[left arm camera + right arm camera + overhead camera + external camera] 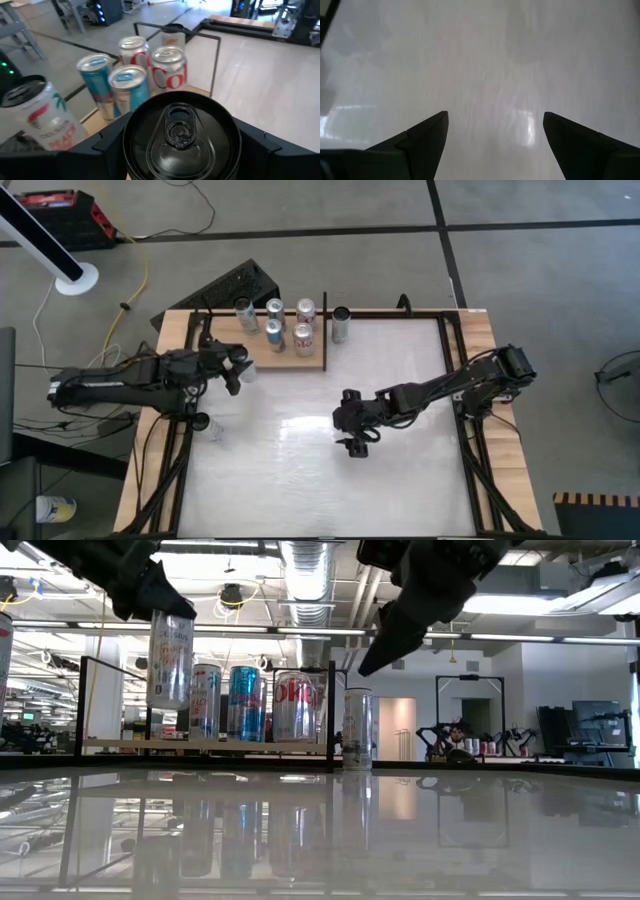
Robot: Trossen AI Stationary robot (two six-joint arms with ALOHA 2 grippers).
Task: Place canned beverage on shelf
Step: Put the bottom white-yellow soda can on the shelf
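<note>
A white printed can (170, 658) with a dark top (181, 131) hangs upright above the near left part of the shelf (290, 360), with my left gripper (238, 370) shut on it. Several other cans (150, 70) stand on their bases on the light-brown board. One silver can (341, 325) stands on the white table just right of the shelf. My right gripper (356, 445) hovers open over the table's middle, and nothing lies between its fingers (427, 135). My left gripper pinches the can's upper wall (126, 146), just under the rim, between its two fingers (102, 147). The fingers come nearly level from the table's left. The can hangs upright below them, its base (170, 705) clear of the shelf board.
Thin black bars (331, 705) edge the shelf. A dark box (235, 283) sits behind the table's far left corner. A pale can with a dark top stands near the left edge. The white tabletop (300, 480) stretches from the shelf to the near edge.
</note>
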